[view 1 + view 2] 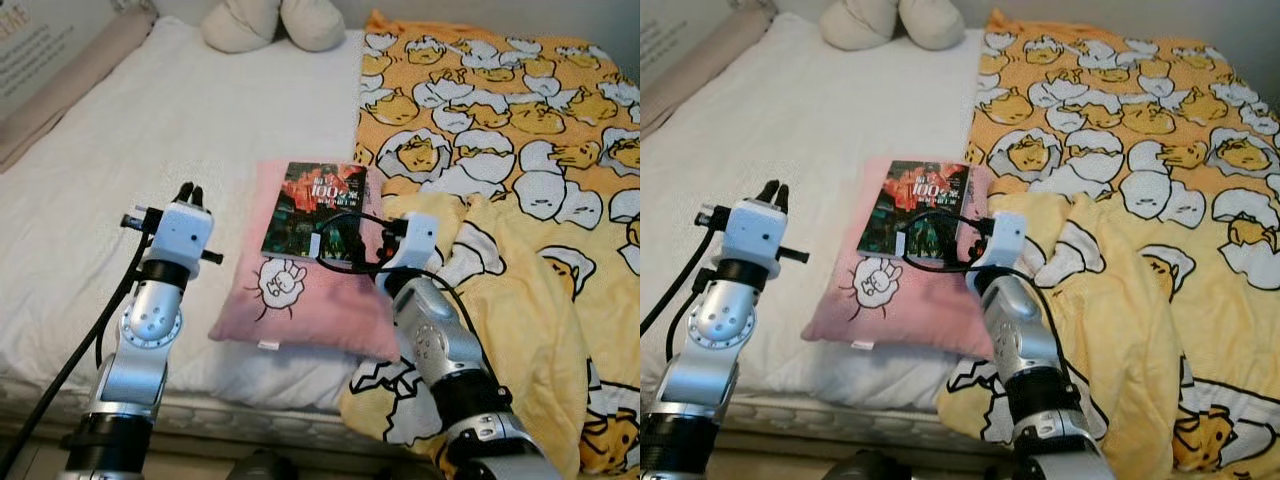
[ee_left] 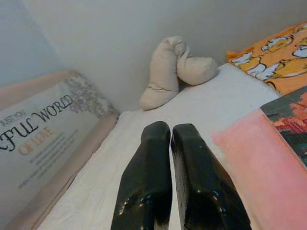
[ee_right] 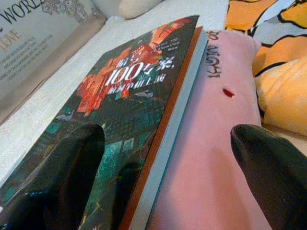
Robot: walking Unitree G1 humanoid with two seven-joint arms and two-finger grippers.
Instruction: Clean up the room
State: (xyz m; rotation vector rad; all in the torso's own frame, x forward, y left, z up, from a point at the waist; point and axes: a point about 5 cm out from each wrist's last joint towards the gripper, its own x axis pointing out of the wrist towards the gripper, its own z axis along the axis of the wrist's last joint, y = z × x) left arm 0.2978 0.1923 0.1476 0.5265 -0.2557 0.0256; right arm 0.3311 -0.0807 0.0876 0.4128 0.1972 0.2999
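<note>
A wide bed covered by a white sheet (image 1: 170, 150) was seen from above, with its near edge at the bottom of the head views. A flat pink cushion printed with a small white cartoon rabbit (image 1: 300, 290) lay close to that near edge, about midway along it. A dark paperback book with a red and green cover and white lettering (image 1: 318, 208) rested on the far part of the cushion, its page-edge side towards the blanket. A crumpled yellow-orange blanket patterned with white egg characters (image 1: 500, 140) covered the right half of the bed and touched the cushion's right edge. A cream, soft, lumpy plush shape (image 1: 272, 22) sat at the far edge of the bed against the wall. A beige panel with dark printed lettering (image 2: 43, 139) was propped along the bed's left edge. The right gripper (image 3: 168, 158) was held low over the near right corner of the book, its two black fingers spread wide apart; one finger (image 3: 57, 167) lay over the cover and the other over the pink cushion beside the book's edge. The left gripper (image 2: 170, 177) was raised above the sheet to the left of the cushion, its fingers pressed together with nothing between them.
</note>
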